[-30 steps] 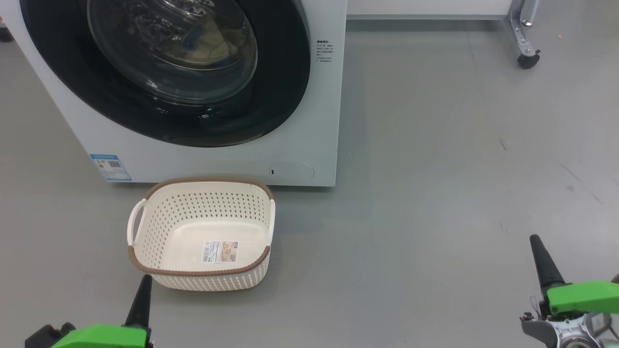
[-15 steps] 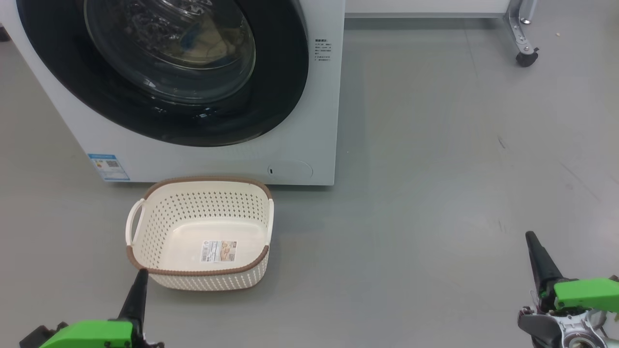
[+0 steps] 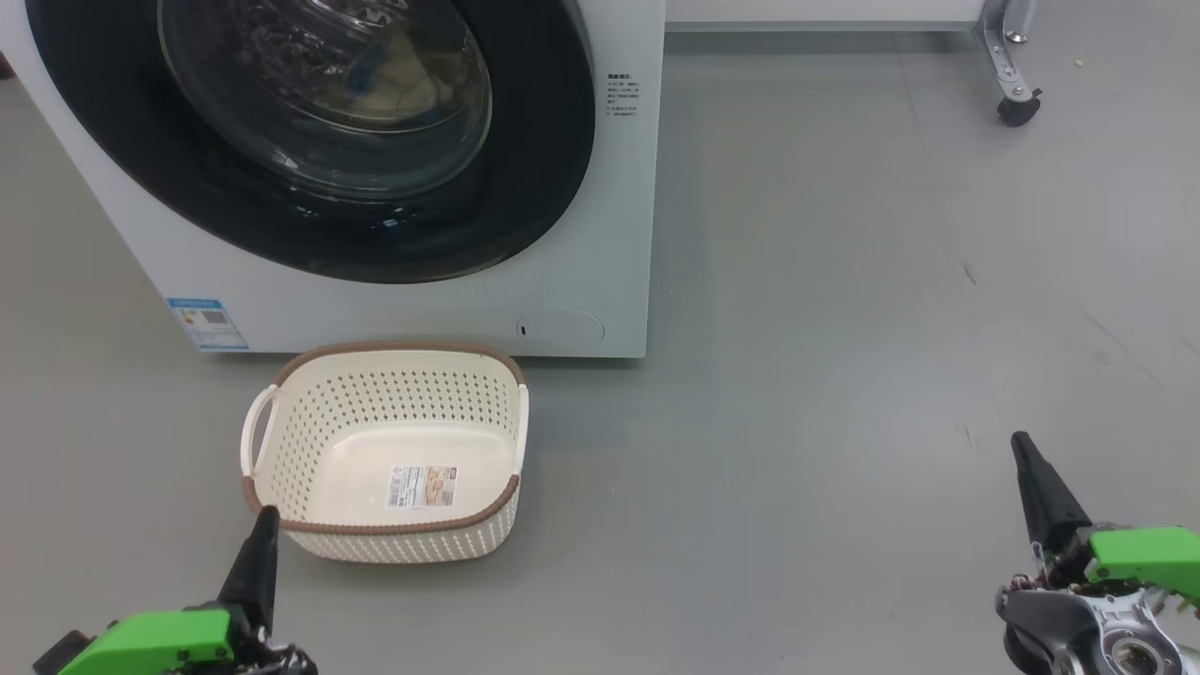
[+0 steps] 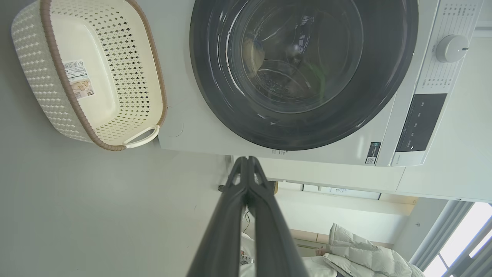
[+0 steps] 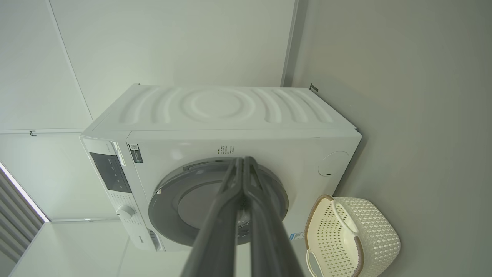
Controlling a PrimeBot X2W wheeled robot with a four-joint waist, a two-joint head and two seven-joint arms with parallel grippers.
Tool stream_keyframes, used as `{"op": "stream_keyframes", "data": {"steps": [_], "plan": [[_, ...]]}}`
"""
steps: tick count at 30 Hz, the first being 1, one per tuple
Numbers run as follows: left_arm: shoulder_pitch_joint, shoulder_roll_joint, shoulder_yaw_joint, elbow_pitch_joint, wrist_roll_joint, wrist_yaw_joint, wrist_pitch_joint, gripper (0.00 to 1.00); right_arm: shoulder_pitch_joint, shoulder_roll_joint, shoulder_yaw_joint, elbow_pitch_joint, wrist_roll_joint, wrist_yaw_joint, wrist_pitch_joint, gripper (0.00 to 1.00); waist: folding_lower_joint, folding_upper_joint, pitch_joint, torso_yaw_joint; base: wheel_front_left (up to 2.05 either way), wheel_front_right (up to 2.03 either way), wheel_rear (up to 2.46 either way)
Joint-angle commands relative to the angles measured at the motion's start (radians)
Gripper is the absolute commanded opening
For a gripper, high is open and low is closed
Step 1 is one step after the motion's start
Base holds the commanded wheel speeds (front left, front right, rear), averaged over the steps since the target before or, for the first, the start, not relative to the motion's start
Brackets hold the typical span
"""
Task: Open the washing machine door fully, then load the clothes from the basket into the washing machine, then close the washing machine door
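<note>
Door [image 3: 539, 178] sits shut on the washer [image 3: 600, 281]: glossy black ring, bulging glass centre. Through the glass I see cream clothes [image 3: 403, 80] with a blue patch, lying in the drum. Basket [image 3: 394, 349] stands on the floor just before the washer's lower front; cream, perforated, brown rim.

Label [image 3: 423, 487] on the basket bottom, blue sticker [image 3: 207, 323] low on the washer and black text [image 3: 622, 94] right of the door: I can't read any of them.

Left gripper [image 3: 266, 516] is low, fingers clenched together, grasping nothing, tip near the basket's near-left corner. Right gripper [image 3: 1022, 442] is likewise clenched, well apart to the right.
</note>
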Motion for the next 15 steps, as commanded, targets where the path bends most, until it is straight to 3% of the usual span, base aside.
{"op": "stream_keyframes", "data": {"steps": [1, 15], "plan": [[-0.049, 0.010, 0.039, -0.036, -0.027, -0.004, 0.012, 0.00, -0.068, -0.002, 0.015, -0.028, 0.034, -0.003, 0.014, 0.00, 0.0000, 0.0000, 0.000, 0.000, 0.00, 0.00, 0.00], [-0.051, 0.007, 0.047, -0.037, -0.045, -0.004, 0.019, 0.00, -0.072, -0.001, 0.015, -0.027, 0.058, -0.003, 0.020, 0.00, 0.0000, 0.0000, 0.001, -0.001, 0.00, 0.00, 0.00]]}}
